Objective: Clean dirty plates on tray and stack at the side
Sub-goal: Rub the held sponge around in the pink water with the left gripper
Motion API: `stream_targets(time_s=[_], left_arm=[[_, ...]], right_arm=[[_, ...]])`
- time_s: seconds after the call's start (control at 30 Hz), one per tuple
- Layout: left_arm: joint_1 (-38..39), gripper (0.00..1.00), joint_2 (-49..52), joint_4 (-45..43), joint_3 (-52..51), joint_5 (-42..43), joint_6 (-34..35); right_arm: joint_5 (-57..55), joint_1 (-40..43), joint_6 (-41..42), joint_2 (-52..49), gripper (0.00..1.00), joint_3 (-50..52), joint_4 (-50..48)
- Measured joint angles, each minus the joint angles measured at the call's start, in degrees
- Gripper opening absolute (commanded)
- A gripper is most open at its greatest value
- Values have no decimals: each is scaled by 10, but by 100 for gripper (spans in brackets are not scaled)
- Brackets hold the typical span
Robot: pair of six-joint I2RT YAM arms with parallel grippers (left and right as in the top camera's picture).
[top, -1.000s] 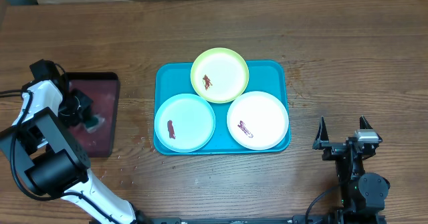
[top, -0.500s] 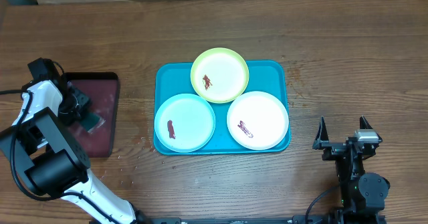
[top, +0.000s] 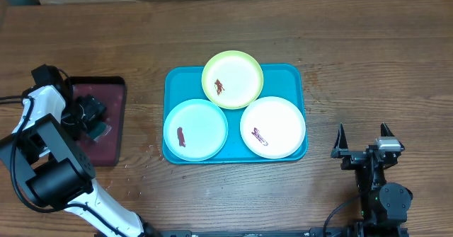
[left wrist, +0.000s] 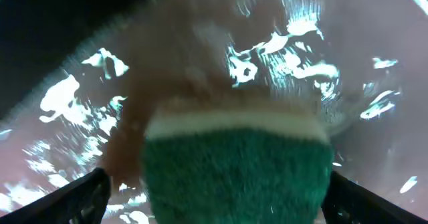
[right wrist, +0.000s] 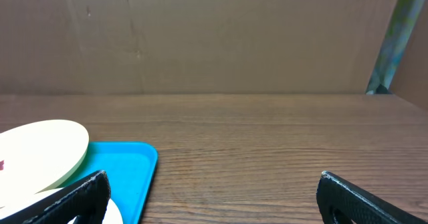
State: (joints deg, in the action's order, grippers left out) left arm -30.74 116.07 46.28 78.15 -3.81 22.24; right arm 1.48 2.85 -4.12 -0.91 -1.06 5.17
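Three plates lie on the teal tray (top: 294, 74): a yellow-green plate (top: 232, 79) at the back, a light blue plate (top: 195, 129) front left, a white plate (top: 273, 126) front right, each with a red-brown smear. My left gripper (top: 90, 117) hangs low over the small maroon tray (top: 113, 95), far left of the plates. In the left wrist view a green sponge (left wrist: 237, 164) with a white layer sits between the spread fingers of the left gripper (left wrist: 217, 194), with a gap on the left side. My right gripper (top: 362, 136) stands open and empty to the right of the teal tray.
The maroon tray's surface (left wrist: 301, 43) is wet and glossy. In the right wrist view the teal tray's corner (right wrist: 134, 164) and the yellow-green plate's rim (right wrist: 47, 150) lie left of my right gripper (right wrist: 214, 194). A brown cardboard wall (right wrist: 200, 37) backs the wooden table (top: 368, 53).
My left gripper's jaws have spread wide around the sponge on the maroon tray. The plates and the right arm have not moved.
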Motion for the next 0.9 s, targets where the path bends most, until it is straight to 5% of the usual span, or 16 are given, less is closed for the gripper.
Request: stream_targets(time_s=[0.2, 0.23, 0.27, 0.33, 0.43, 0.53, 0.57, 0.63, 0.9], left_arm=[[0, 86, 0, 46, 0, 53, -1], [0, 78, 0, 55, 0, 60, -1], [0, 44, 0, 59, 0, 65, -2], [0, 15, 0, 69, 0, 77, -2], [0, 4, 0, 76, 0, 86, -1], [0, 11, 0, 75, 0, 93, -1], [0, 27, 0, 74, 0, 94, -1], [0, 96, 0, 73, 0, 94, -1], [0, 100, -2, 32, 2, 79, 0]], right_arm=[[0, 0, 0, 0, 100, 0, 0], [0, 0, 0, 0, 100, 0, 0], [0, 0, 0, 0, 100, 0, 0], [0, 0, 0, 0, 100, 0, 0], [0, 0, 0, 0, 100, 0, 0], [0, 0, 0, 0, 100, 0, 0], [0, 0, 0, 0, 100, 0, 0], [0, 0, 0, 0, 100, 0, 0], [0, 0, 0, 0, 100, 0, 0]])
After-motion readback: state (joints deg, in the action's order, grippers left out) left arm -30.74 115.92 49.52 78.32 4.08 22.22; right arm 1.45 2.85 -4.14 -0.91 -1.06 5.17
